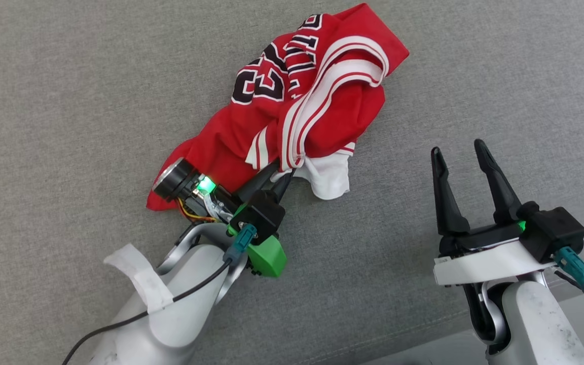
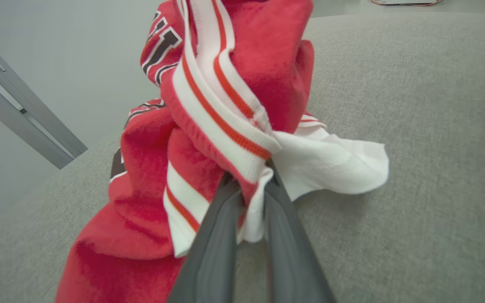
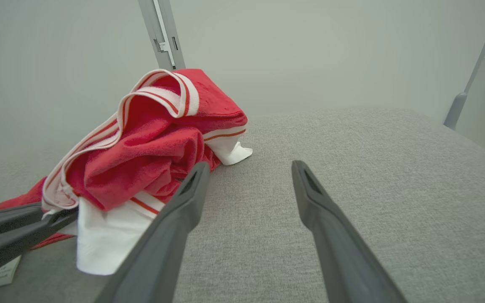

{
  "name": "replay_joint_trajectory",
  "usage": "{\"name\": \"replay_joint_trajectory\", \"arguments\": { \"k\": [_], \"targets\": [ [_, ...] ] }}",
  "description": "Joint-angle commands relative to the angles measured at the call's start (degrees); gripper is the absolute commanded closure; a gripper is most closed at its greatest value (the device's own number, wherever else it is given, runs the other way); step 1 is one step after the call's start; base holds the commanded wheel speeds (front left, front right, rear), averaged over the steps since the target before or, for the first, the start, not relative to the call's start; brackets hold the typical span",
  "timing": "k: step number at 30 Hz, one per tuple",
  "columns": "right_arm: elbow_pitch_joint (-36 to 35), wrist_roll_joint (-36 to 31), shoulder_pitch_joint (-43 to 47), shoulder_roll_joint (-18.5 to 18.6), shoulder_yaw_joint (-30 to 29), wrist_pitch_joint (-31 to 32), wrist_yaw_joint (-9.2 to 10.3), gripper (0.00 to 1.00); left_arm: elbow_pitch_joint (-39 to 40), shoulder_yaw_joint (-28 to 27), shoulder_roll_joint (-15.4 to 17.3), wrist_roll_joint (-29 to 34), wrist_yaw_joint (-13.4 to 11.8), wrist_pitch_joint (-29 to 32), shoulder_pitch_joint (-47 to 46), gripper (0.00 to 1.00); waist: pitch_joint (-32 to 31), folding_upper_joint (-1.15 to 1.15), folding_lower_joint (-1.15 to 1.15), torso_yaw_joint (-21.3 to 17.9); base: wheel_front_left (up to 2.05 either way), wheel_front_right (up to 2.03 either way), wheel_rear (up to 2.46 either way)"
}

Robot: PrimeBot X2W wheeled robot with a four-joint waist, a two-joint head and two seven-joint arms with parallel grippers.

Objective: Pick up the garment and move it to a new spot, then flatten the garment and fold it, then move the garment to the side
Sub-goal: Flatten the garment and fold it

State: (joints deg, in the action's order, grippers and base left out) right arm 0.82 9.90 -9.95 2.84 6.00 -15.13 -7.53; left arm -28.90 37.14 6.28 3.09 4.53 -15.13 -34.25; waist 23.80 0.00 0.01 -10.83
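The garment is a red jersey with white striped trim and dark numbers, crumpled in a heap on the grey cushion. My left gripper is shut on its striped white hem at the heap's near edge; the left wrist view shows the garment pinched between the two dark fingers. My right gripper stands open to the right of the heap, apart from it, with nothing between its fingers. In the right wrist view the garment lies left of my open right gripper, and the left gripper grips the hem.
The grey fabric cushion stretches around the heap, with bare room to the right and left. Its near edge runs by the right arm. Grey metal frame posts stand behind the cushion against a pale wall.
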Motion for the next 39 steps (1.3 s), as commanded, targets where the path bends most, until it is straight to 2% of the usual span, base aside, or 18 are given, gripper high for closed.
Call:
{"name": "replay_joint_trajectory", "arguments": {
  "k": [1,4,10,16,21,23,28,33,37,39],
  "targets": [
    [-0.4,0.4,-1.1,0.1,-0.2,0.0,0.08,0.00,1.6,0.2,0.9,-0.5,0.3,0.0,-1.4,1.00,-0.1,0.00,-0.01,-0.5,0.00,0.00,0.00],
    [-0.3,0.6,-0.8,0.1,-0.1,0.0,0.08,0.00,4.3,0.8,1.1,-2.0,1.2,0.0,-2.2,1.00,-1.3,0.00,-0.01,-0.8,0.00,0.00,0.00],
    [0.6,0.4,1.3,0.1,1.9,0.0,0.08,0.00,6.8,0.3,-1.2,-11.1,2.7,0.7,-6.3,1.00,-5.2,0.00,-0.01,-1.6,0.00,0.00,0.00],
    [2.2,0.8,3.2,0.1,5.1,0.0,0.08,0.00,8.2,4.6,-2.8,-23.8,2.9,4.8,-17.1,1.00,-10.4,0.00,-0.01,-3.9,0.00,0.00,0.00],
    [2.6,0.9,4.8,0.1,6.2,0.0,0.08,0.00,6.9,3.0,-3.3,-31.8,3.0,5.6,-27.8,1.00,-14.1,0.00,-0.01,-6.2,0.00,0.00,0.00],
    [2.9,0.6,5.4,0.1,6.5,0.0,0.08,0.00,5.7,2.0,-3.4,-34.5,2.4,5.1,-32.2,1.00,-15.3,0.00,-0.01,-7.1,0.00,0.00,0.00],
    [2.9,0.1,7.1,0.1,6.0,0.0,0.08,0.00,1.8,1.7,-3.4,-40.0,-1.0,4.0,-38.8,1.00,-17.0,0.00,-0.01,-7.5,0.00,0.00,0.00],
    [2.6,-0.2,8.6,0.1,4.1,0.0,0.08,0.00,-1.2,2.2,-2.9,-44.1,-1.8,4.2,-30.8,1.00,-17.3,0.00,-0.01,-5.3,0.00,0.00,0.00],
    [2.5,-0.8,9.7,0.1,2.7,0.0,0.08,0.00,-0.6,3.5,1.2,-45.1,-2.3,3.0,-17.4,1.00,-17.7,0.00,-0.01,-3.5,0.00,0.00,0.00],
    [2.4,-1.3,9.9,0.1,2.0,0.0,0.08,0.00,0.2,2.9,3.6,-46.5,-3.5,2.0,-9.4,1.00,-17.6,0.00,-0.01,-2.4,0.00,0.00,0.00]
  ]
}}
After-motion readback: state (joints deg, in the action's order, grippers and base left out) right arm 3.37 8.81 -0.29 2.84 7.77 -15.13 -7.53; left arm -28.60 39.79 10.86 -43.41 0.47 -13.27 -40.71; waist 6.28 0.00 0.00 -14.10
